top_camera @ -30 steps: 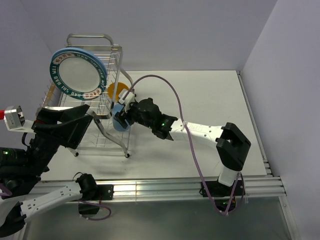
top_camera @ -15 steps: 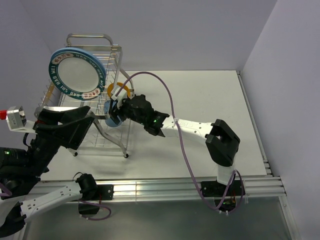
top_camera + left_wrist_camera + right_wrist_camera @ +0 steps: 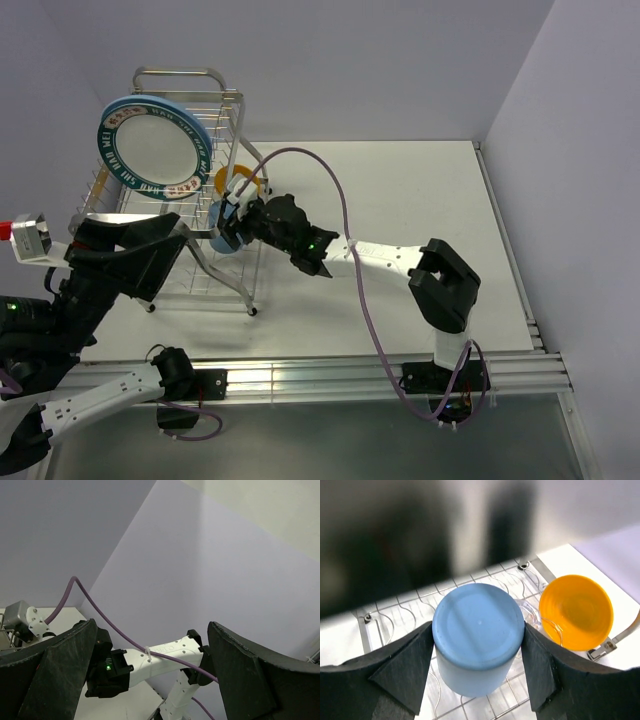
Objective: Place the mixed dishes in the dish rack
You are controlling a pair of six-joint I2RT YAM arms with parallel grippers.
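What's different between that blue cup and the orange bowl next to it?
The blue cup shows its flat closed base to the wrist camera; the orange bowl shows its hollow inside. The cup sits gripped between the right arm's black fingers; nothing holds the bowl. The cup is straight-sided, the bowl rounded. Both are plain, single-coloured dishes at the wire rack.

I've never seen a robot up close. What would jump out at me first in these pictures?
Probably the big white plate with the dark teal lettered rim, standing on edge in the silver dish rack at the upper left of the overhead view. Next comes the blue cup, pinched between the black fingers of the right gripper just above the rack's wires. The orange-yellow bowl sits right beside it.
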